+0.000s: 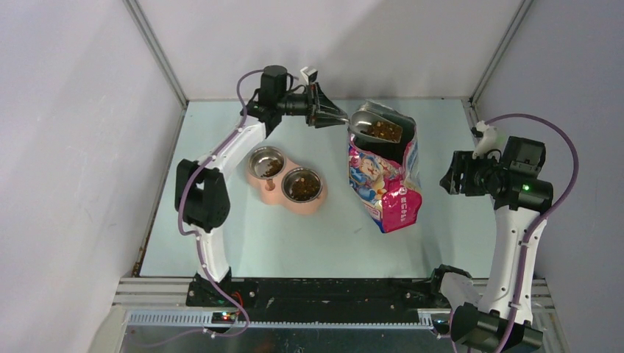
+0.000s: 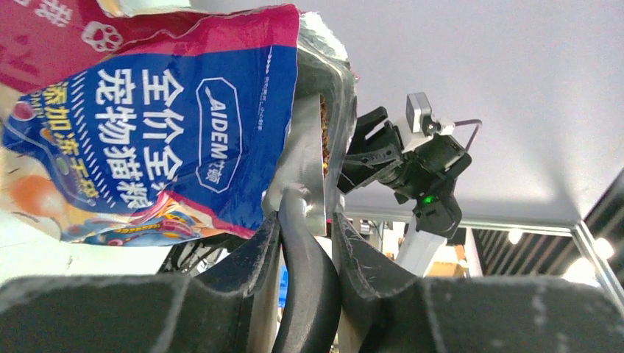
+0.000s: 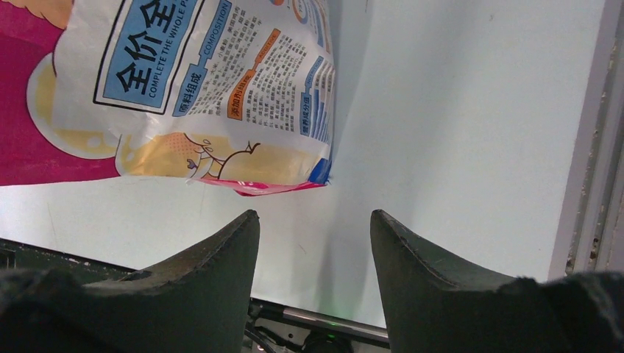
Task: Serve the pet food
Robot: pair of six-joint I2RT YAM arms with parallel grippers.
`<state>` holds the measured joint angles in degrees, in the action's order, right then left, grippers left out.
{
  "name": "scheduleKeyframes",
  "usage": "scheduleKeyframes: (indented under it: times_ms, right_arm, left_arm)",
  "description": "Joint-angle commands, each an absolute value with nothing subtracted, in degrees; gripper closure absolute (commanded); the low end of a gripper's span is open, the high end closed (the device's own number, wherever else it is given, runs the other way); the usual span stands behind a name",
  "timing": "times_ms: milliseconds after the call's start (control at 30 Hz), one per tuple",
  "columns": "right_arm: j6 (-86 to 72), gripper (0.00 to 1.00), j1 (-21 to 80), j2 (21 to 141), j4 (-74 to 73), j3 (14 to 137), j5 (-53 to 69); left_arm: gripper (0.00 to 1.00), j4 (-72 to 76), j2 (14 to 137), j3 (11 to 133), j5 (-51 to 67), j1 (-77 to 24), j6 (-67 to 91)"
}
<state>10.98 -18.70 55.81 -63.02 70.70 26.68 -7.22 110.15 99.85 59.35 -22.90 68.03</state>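
At right of centre, the right gripper (image 1: 447, 176) has its fingers spread and holds nothing. It is just beside the cat-food bag (image 1: 386, 187) and not touching it. Left of centre, a pink double bowl (image 1: 274, 185) rests on the table (image 1: 331, 243), with pet food (image 1: 302, 188) lying in both cups. At the bag's open mouth, upper centre, a metal scoop (image 1: 371, 125) carries more kibble. Farthest back, the left gripper (image 1: 324, 112) pinches the scoop's handle between its fingers.
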Motion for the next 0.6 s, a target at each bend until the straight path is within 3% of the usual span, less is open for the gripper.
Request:
scheduleKeyframes:
  times_ms: [0,367,567]
  right_arm:
    - [11.64,0.4,-18.44,56.02,-63.28,74.27,25.99]
    - [12.66,0.39,-18.37,55.72,-63.52,73.96,24.93]
    - [11.84,0.39,-18.28,55.07,-63.52,73.88,25.56]
  left_arm:
    - [1.0,4.75,111.56,99.72,65.09,-24.86,77.06]
    - [1.0,35.14,111.45,100.76,68.31,-27.28,94.54]
    - [1.0,30.54,110.68,93.97,64.41,-25.64,94.29]
